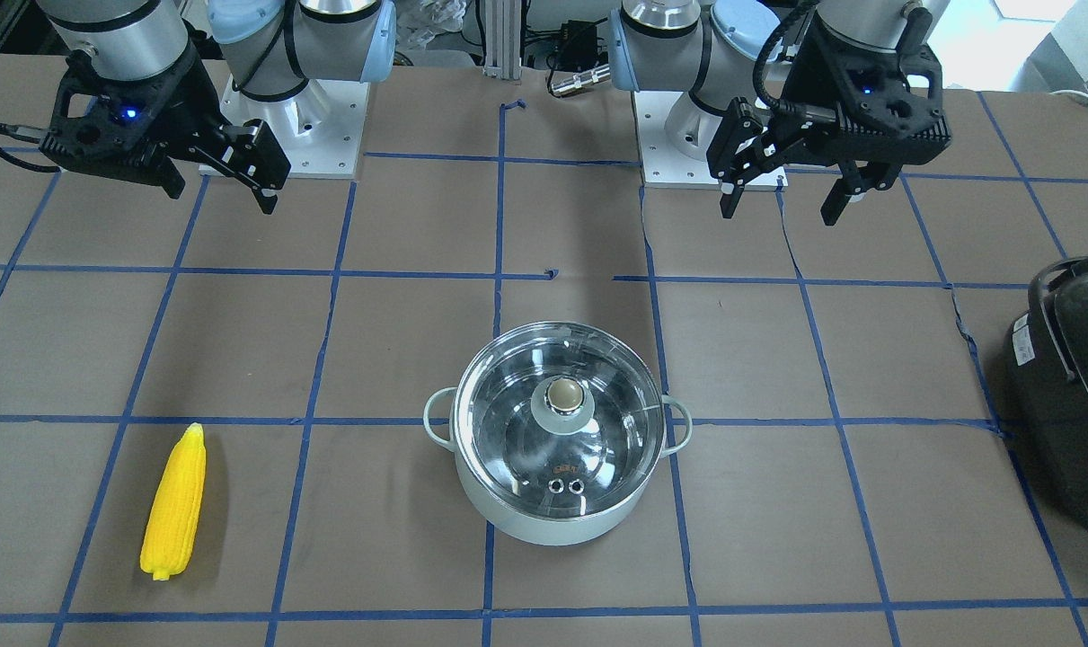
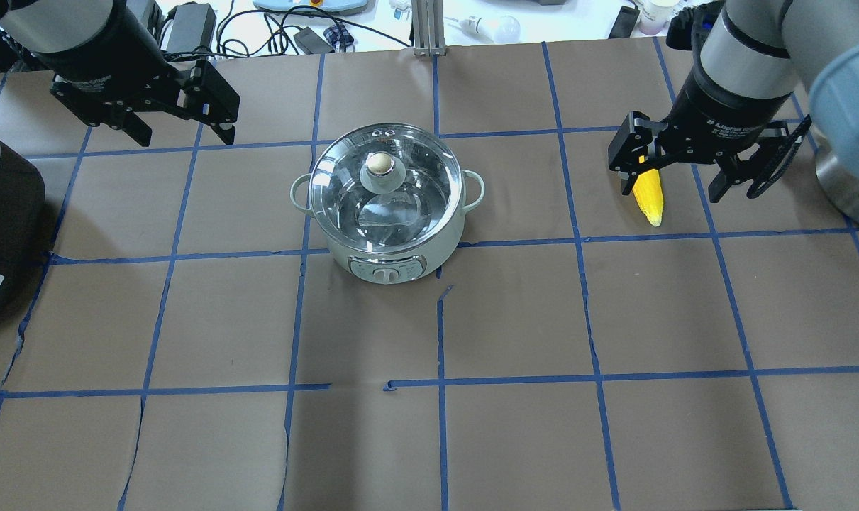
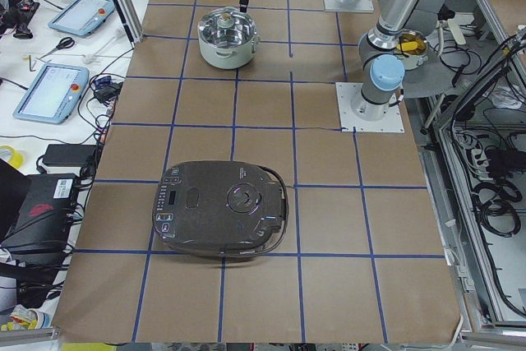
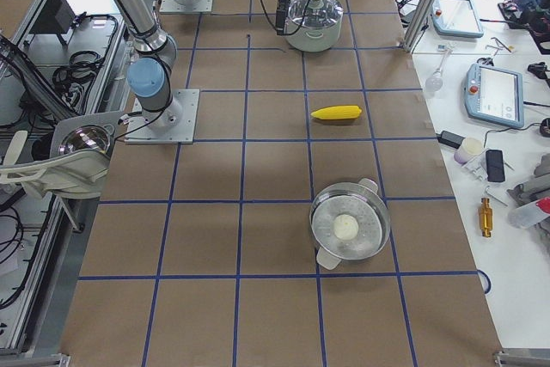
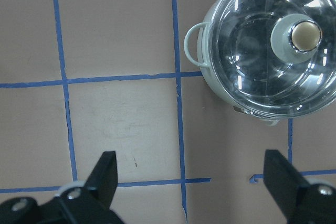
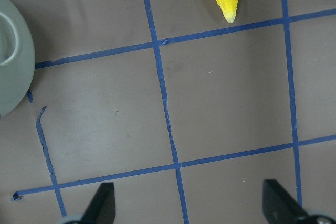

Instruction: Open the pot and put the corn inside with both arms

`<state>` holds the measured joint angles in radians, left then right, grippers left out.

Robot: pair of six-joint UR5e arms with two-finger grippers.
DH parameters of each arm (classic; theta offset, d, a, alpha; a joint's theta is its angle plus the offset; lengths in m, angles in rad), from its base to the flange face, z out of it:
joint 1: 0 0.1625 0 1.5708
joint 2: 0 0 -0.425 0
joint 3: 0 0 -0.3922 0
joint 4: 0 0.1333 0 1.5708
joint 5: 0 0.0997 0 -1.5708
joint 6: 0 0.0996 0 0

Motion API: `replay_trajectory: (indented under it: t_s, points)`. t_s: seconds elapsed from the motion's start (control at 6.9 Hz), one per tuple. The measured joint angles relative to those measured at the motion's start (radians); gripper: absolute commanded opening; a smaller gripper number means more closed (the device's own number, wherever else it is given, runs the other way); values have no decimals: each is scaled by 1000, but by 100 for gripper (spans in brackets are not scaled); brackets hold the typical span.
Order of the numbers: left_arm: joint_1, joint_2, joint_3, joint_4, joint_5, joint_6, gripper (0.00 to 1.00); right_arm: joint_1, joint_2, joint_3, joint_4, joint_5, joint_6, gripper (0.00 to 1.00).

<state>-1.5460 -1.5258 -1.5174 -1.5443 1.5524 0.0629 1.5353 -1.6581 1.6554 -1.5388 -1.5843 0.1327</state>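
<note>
Hovering released, left hand [image 1: 782, 208] and right hand [image 1: 220, 190] flank lidded pot [image 1: 552, 530]; corn [image 1: 175, 503] lies apart.

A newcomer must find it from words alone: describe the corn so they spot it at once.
Start at the brown table taped into blue squares, with the pale green pot near its middle. On the robot's right of the pot, well apart from it, the corn lies flat. It is the only bright yellow thing on the paper, long, ribbed and tapered.

Bare table [image 1: 400, 341] shows all round the pot [image 1: 552, 528]; black appliance [image 1: 1074, 404] well apart.
</note>
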Motion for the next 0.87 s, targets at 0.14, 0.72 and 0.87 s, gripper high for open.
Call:
replay_trajectory:
  t_s: [0.14,0.72,0.87]
  points:
    - [0,2,1,-3,0,0,100,1,-1,0,0,-1,-1,100]
    - [0,7,0,-11,0,-1,100,2,-1,1,1,9,-1,100]
    - [0,8,1,-13,0,-2,100,2,-1,2,1,10,-1,100]
